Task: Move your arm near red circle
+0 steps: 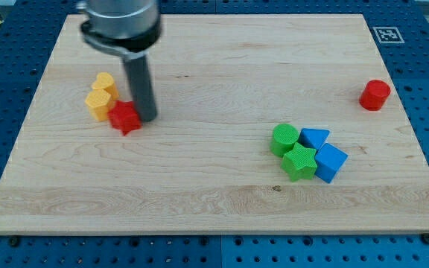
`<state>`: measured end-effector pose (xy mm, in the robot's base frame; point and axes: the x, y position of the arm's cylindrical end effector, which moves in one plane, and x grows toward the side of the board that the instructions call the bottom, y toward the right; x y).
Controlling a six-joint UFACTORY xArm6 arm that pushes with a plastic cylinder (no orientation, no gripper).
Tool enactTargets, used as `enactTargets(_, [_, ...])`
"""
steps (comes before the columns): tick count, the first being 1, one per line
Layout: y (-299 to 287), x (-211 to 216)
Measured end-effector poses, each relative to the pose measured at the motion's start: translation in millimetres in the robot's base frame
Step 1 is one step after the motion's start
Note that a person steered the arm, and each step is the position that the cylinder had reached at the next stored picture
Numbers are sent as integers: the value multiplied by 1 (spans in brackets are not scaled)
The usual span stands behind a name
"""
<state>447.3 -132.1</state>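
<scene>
The green star [299, 161] sits nearest, far from the red circle [375, 95] at the board's right edge. My tip [146, 117], a bare rod clamping nothing, touches the red star [124, 117], opposite that circle.

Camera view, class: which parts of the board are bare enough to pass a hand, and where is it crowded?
Bare: the wide strip between my tip and the green cylinder, and the view's bottom left. Crowded: yellow blocks and red star beside my tip; green star and blue blocks clustered. The red cylinder stands alone.
</scene>
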Motion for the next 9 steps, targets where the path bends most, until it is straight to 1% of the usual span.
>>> enactTargets(1, [2, -18])
enactTargets(2, [65, -20])
enactTargets(3, [90, 19])
enactTargets(4, [76, 83])
enactTargets(5, [8, 103])
enactTargets(6, [-41, 98])
enactTargets(8, [-42, 54])
enactTargets(9, [-40, 44])
